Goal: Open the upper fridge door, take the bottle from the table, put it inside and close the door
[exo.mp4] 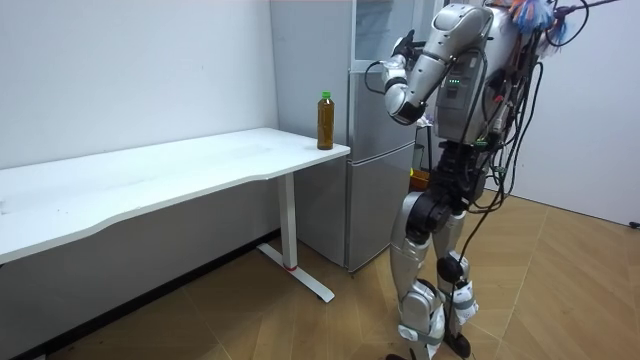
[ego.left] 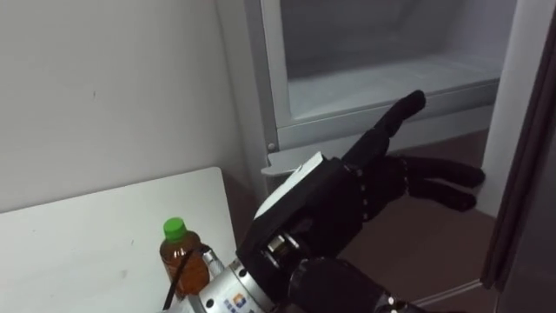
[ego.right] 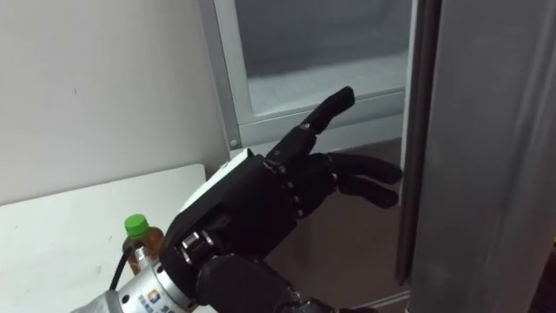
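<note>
A bottle of amber drink with a green cap stands upright at the corner of the white table, nearest the fridge. In the room view the bottle is on the table's end beside the fridge. My left hand is raised to the right of the bottle and apart from it, in front of the upper fridge compartment. Its fingers are straight and hold nothing. The compartment stands open, with a pale inner floor showing.
The open fridge door stands on edge at the right, close to my hand. A white wall runs behind the table. I stand on the wooden floor facing the fridge, with the table to my left.
</note>
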